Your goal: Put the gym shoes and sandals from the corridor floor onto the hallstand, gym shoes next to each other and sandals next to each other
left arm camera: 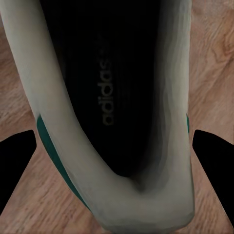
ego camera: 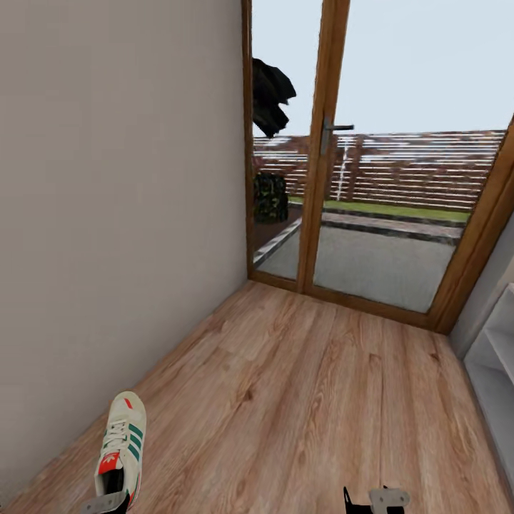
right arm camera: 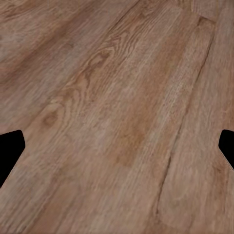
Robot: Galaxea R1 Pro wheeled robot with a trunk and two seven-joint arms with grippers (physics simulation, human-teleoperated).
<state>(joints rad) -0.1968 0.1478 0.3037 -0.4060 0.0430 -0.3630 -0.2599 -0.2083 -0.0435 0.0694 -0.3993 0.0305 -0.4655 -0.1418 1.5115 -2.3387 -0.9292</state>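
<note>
Where plank floor (ego camera: 300,400) meets glass doors (ego camera: 371,178) — left gripper (left arm camera: 117,146) closed on gym shoe (ego camera: 121,450), right gripper (right arm camera: 117,151) spread.

A plain pale beige wall (ego camera: 121,214) runs along the left side of the corridor. At its far end stands a wooden-framed glass door (ego camera: 325,164) with a dark metal lever handle (ego camera: 334,130). Through the glass show a brown slatted fence (ego camera: 421,168), a grey paved patio (ego camera: 378,264) and a dark green shrub (ego camera: 270,196).

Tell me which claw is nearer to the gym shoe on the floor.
Left. The left claw grips the gym shoe's heel, fingers pressed to either side. The right claw is off to the shoe's right, above bare corridor floor.
</note>
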